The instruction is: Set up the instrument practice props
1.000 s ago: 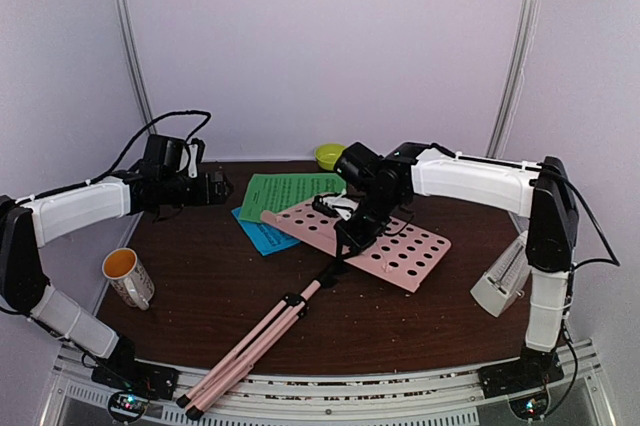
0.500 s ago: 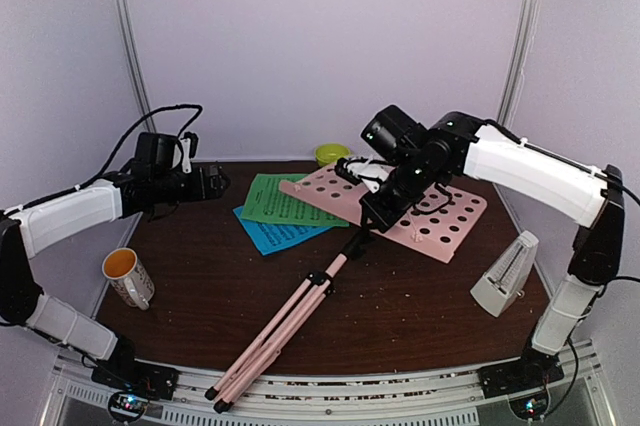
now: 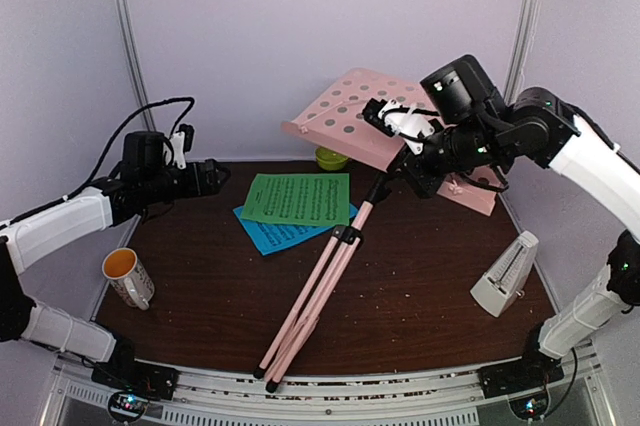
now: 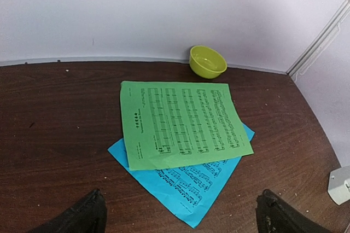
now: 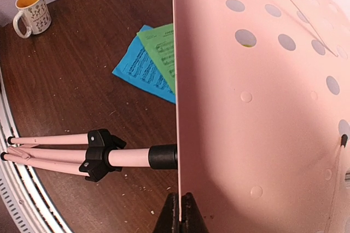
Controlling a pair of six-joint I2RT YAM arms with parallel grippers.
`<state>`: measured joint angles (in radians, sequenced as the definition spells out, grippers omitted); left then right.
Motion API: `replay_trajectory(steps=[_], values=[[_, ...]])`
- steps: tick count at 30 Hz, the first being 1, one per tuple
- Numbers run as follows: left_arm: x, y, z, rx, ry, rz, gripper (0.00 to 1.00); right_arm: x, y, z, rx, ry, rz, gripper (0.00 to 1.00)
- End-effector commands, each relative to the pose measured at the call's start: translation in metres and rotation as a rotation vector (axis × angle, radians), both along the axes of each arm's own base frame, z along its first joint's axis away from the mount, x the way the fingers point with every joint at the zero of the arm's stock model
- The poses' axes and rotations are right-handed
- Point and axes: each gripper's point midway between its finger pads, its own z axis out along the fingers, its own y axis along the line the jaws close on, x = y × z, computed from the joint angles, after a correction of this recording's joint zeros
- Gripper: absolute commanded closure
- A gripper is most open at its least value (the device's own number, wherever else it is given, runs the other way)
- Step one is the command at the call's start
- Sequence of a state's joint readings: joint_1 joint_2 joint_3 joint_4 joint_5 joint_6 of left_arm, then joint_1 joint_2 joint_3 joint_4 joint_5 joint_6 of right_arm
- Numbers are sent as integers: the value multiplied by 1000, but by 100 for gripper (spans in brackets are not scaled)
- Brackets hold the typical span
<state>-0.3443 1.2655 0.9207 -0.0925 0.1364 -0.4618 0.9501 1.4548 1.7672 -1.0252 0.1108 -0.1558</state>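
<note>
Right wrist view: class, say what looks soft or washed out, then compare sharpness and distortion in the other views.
Right wrist view: the music stand looms close, soft, washed pale at upper right; the mug is crisper. Left wrist view: the green sheet is sharp, the far edge of the table bows. Top external view: even light, wall rails curve.

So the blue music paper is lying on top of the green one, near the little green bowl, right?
Not quite. It is the other way round: the green sheet lies on top of the blue sheet, which pokes out underneath at the near side. The left wrist view shows this clearly. They do lie near the little green bowl.
</note>
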Motion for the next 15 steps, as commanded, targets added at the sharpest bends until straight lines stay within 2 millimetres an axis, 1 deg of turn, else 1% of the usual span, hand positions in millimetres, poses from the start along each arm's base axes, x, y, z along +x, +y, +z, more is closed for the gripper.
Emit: replay_trajectory(steps=[1, 5, 7, 8, 11, 15], values=[[-13, -14, 34, -49, -169, -109, 2, 4, -27, 152, 314, -453, -62, 100], [-36, -24, 59, -126, -340, -204, 2, 0, -36, 174, 298, -576, -68, 100], [-47, -29, 65, -139, -421, -235, 2, -3, -39, 184, 297, -628, -70, 100], [-53, -31, 71, -146, -477, -246, 3, -5, -40, 189, 296, -653, -68, 100], [-66, -42, 72, -117, -566, -258, 7, -8, -40, 204, 280, -729, -72, 100], [-79, -67, 64, -44, -637, -285, 9, -7, -38, 216, 209, -825, -90, 100]])
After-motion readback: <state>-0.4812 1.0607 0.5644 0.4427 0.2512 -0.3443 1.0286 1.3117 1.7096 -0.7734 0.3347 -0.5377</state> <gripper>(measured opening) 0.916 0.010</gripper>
